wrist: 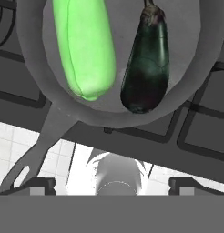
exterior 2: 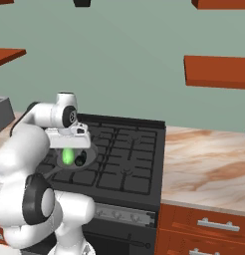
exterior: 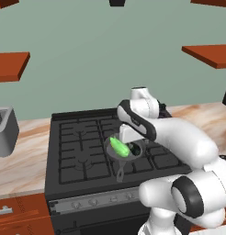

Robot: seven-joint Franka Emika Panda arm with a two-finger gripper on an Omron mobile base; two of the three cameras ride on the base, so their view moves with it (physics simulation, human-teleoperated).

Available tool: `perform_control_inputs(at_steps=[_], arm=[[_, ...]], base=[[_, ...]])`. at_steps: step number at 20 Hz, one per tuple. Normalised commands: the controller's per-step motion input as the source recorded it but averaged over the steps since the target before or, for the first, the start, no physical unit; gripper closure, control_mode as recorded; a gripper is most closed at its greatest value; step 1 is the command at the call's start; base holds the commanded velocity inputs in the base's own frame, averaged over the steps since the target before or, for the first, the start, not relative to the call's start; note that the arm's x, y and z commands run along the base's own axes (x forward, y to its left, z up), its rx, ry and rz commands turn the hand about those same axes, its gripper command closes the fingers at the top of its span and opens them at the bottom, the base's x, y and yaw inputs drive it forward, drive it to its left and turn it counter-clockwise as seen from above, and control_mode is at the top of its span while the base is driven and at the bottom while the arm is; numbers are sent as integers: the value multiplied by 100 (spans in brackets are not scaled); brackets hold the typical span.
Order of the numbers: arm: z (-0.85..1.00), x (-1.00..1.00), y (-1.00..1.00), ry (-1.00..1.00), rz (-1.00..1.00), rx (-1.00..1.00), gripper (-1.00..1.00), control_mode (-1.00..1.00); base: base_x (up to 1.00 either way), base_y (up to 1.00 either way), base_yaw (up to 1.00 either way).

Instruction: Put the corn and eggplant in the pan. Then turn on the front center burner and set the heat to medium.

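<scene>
1. One corn [wrist: 85, 50], one eggplant [wrist: 147, 63] and one pan [wrist: 34, 77]; both vegetables lie inside the pan on the stove [exterior: 78, 151].
2. A toaster [exterior: 4, 131] stands on the counter [exterior 2: 209, 164], well apart.
3. Corn and eggplant lie side by side, parallel, close together.
4. The gripper [wrist: 111, 184] hovers above them, fingers spread apart, holding nothing.

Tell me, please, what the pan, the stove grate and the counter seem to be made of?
The pan looks like dull grey metal: a matte, even surface without shine. The stove grate appears to be black cast iron, with thick dark bars in a grid. The counter looks like polished marble or a stone imitation, beige with brown veins; which one is unclear.
</scene>
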Motion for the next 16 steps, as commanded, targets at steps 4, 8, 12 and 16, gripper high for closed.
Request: perform_control_inputs(at_steps=[4, 8, 12, 16], arm=[[2, -43, -6, -4, 0, 0, -100, -100], [12, -21, -1, -10, 0, 1, -100, -100], [5, -7, 0, -13, 0, 2, -100, -100], [12, -1, 0, -12, 0, 1, -100, -100]], base=[[0, 0, 0], [0, 0, 0], [0, 0, 0], [0, 0, 0]])
